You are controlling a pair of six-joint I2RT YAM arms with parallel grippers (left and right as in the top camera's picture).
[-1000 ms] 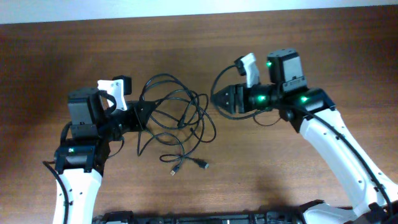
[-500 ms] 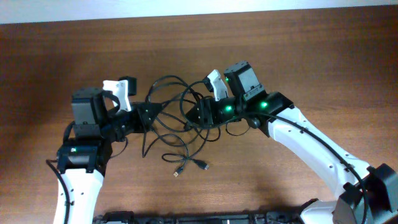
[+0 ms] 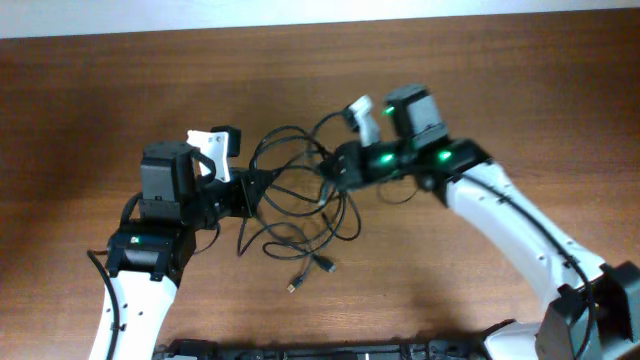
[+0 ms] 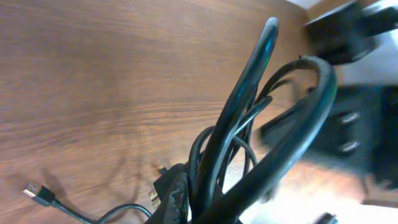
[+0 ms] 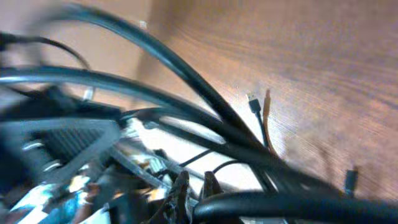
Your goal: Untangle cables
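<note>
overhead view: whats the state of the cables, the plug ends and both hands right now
thin black cables: tangled in one loose bundle between the two hands
left hand: shut on the thin black cables at the bundle's left side
right hand: shut at the bundle's right side; too blurred to tell if a cord is pinched
two loose plug ends: lying free on the brown wooden table

1. I see the cables (image 3: 300, 195) as a loose tangle of thin black cords, their loops overlapping at the centre of the overhead frame.
2. Two plug ends (image 3: 292, 287) trail out below the tangle, near each other at lower centre.
3. In the left wrist view the cords rise bunched from bottom centre toward upper right.
4. One silver-tipped plug (image 4: 36, 193) lies at lower left.
</note>
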